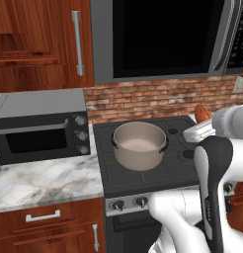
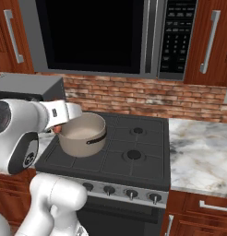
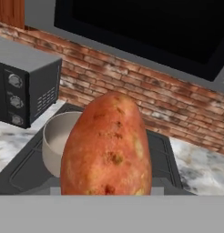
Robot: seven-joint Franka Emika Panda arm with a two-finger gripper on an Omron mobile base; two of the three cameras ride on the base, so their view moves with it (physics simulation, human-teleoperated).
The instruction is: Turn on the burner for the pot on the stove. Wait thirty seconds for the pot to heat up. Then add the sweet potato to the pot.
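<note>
I am looking at the sweet potato (image 3: pixel 107 145) sitting right in front of the hand camera, upright and reddish-orange, its lower end running down to the bottom of that view. The grey fingers are showing low there, one on each side of the tuber, and the potato is hanging in the air above the stove (image 1: pixel 143 175) and filling the space where the jaws stand, so I am reading the gripper (image 1: pixel 205 118) as clamped on the sweet potato. In the left base view I am seeing an orange tip of it poking up just behind the white hand, over the right rear part of the cooktop.

The pot (image 1: pixel 139 145) is standing on the burner (image 1: pixel 113 170) at the left side of the stove, nearer the front than the back, upright, with its pale inside showing. In the right base view the pot (image 2: pixel 83 133) is sitting just beside the white wrist, and a small orange patch is peeking out between the hand and the pot's rim. In the hand view the pot is lying behind and to the left of the potato.

A grey toaster oven (image 1: pixel 42 129) is resting on the marble counter (image 1: pixel 39 183) at the stove's left edge. A row of black knobs (image 2: pixel 129 193) is lining the steel front strip.
</note>
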